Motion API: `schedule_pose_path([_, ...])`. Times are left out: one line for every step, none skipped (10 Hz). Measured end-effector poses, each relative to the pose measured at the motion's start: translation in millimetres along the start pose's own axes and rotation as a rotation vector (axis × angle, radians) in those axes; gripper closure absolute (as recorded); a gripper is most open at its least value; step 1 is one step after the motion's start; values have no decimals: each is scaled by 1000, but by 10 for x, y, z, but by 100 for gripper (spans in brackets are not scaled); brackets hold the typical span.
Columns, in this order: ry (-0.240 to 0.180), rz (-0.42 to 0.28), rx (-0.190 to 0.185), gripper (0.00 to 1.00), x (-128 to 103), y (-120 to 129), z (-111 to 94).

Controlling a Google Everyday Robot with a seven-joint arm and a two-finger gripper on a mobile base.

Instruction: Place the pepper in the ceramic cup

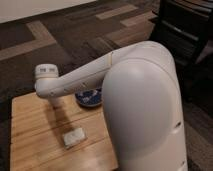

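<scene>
Wood-plank table (30,130) – matt; arm (140,100) smooth plastic, pincer unseen.

Soft indoor light is falling from above and is brightening the top of the white arm (142,75), without hard glare. The arm is casting a dull shadow on the wooden table (30,145) just beneath it. The far right corner is lying in darkness. The gripper, closed, is hiding somewhere behind the arm, so light on it is not showing.
</scene>
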Motion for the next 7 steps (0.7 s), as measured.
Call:
schedule_pose_path([-4, 3, -1, 100, 7, -8, -7])
schedule_pose_path([0, 11, -5, 97, 22, -6, -10])
schedule_pose_path([5, 13, -7, 95, 34, -1, -7])
schedule_pose_path([6, 12, -6, 95, 35, -3, -7])
schedule_pose_path([7, 12, -7, 95, 42, 1, -1])
schedule_pose_path([7, 12, -7, 95, 42, -1, -2])
schedule_pose_path([7, 12, -7, 95, 41, -1, -2])
